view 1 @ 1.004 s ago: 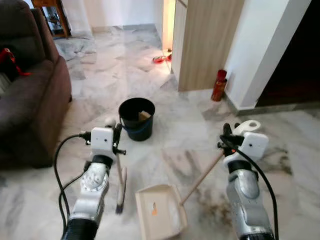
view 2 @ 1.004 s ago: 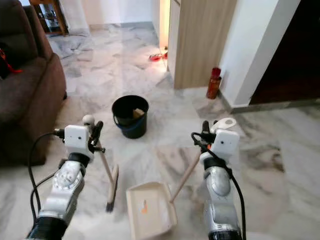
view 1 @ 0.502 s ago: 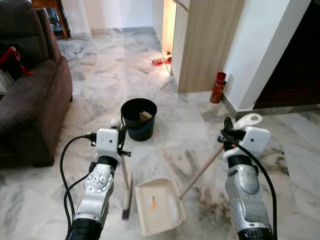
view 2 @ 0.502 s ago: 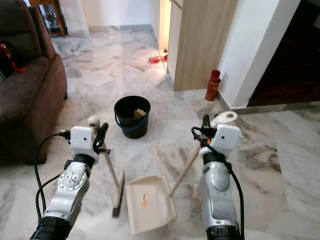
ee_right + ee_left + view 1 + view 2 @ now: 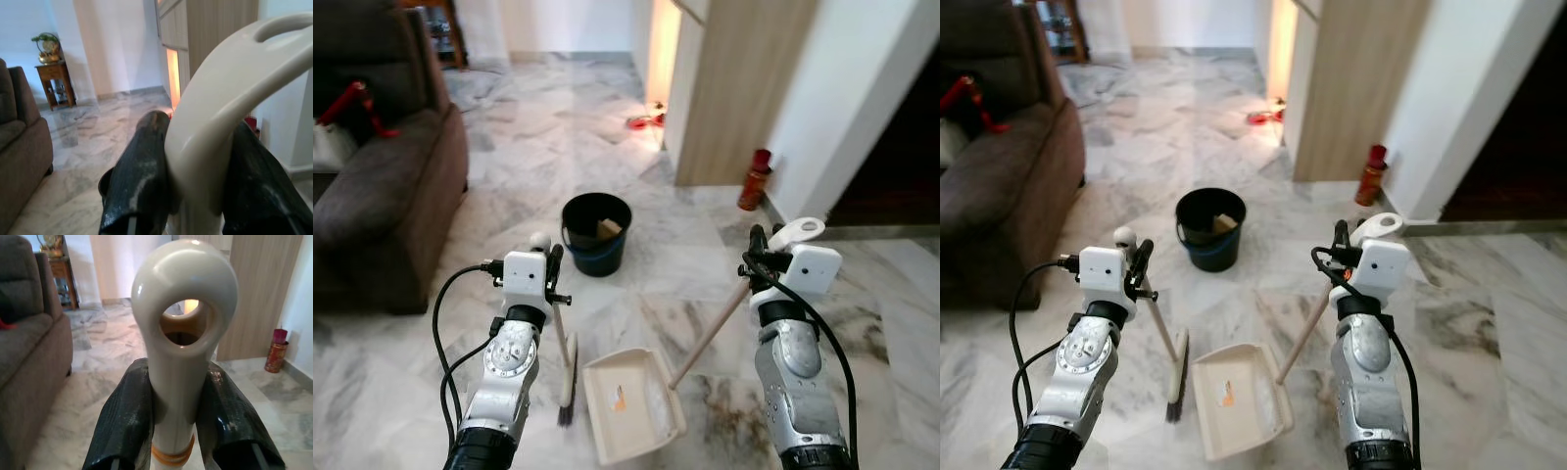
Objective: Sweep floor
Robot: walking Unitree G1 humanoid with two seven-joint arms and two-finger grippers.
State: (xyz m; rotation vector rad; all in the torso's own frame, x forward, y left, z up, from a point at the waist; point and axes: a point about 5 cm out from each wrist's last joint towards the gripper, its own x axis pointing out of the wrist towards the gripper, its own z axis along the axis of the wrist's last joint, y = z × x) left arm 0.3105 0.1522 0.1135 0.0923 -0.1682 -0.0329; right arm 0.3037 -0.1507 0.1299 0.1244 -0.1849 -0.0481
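The broom [image 5: 566, 380] stood bristles-down on the marble floor [image 5: 509, 196] just beside the dustpan [image 5: 631, 403] – left gripper [image 5: 174, 423] clamped on its handle, right gripper [image 5: 195, 171] clamped on the pan's – presumably ready to brush scraps in, with the bucket [image 5: 596, 231] waiting beyond.

Cream broom [image 5: 566, 364], bristles on marble floor [image 5: 509, 196], just beside tilted cream dustpan [image 5: 631, 406] holding orange scrap.

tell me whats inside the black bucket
A pale brownish scrap, like paper or card, leans against the inner wall of the black bucket. The bucket's bottom is dark and hidden behind the near wall, so anything lower down cannot be seen.
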